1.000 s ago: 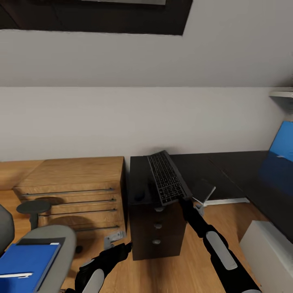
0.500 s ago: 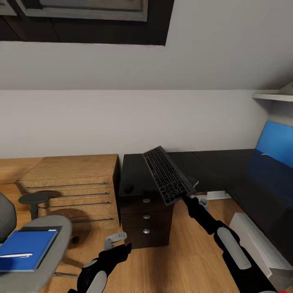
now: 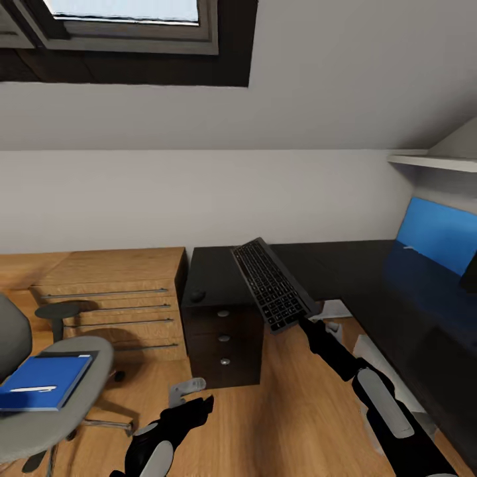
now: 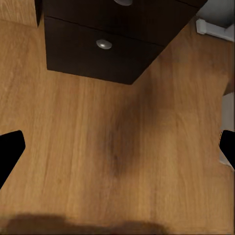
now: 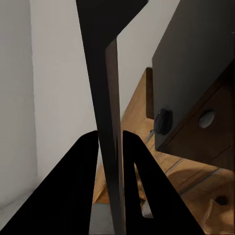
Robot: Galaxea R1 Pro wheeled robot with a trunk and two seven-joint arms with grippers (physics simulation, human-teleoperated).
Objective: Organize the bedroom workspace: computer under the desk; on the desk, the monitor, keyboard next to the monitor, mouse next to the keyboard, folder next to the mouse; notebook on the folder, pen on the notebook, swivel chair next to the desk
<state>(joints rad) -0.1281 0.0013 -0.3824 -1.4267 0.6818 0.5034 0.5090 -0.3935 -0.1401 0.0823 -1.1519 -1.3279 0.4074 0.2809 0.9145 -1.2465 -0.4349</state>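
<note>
My right gripper [image 3: 302,322] is shut on the near end of the keyboard [image 3: 271,285], which hangs tilted over the black desk [image 3: 358,265] by its drawer pedestal [image 3: 222,338]. The right wrist view has the keyboard [image 5: 110,98] edge-on between the closed fingers of the gripper [image 5: 111,134], with the mouse [image 5: 163,121] on the desk [image 5: 196,58] beyond. The mouse [image 3: 197,295] lies near the desk's left front corner. At lower left, the swivel chair [image 3: 86,404] carries the blue folder [image 3: 43,381] with the pen [image 3: 33,389] on top. My left gripper [image 3: 201,403] is open over the floor [image 4: 117,152].
A light wooden dresser [image 3: 112,291] stands left of the desk, with the swivel chair's dark armrest [image 3: 63,311] before it. A whitish box [image 3: 366,344] sits on the floor by the desk's long wing. A blue wall panel [image 3: 434,235] and a shelf [image 3: 430,159] are at the right.
The desk and skylight have shifted left, so the camera moved; more skylight and right desk wing show. The keyboard stays tilted in my right gripper. The left arm keeps its pose.
</note>
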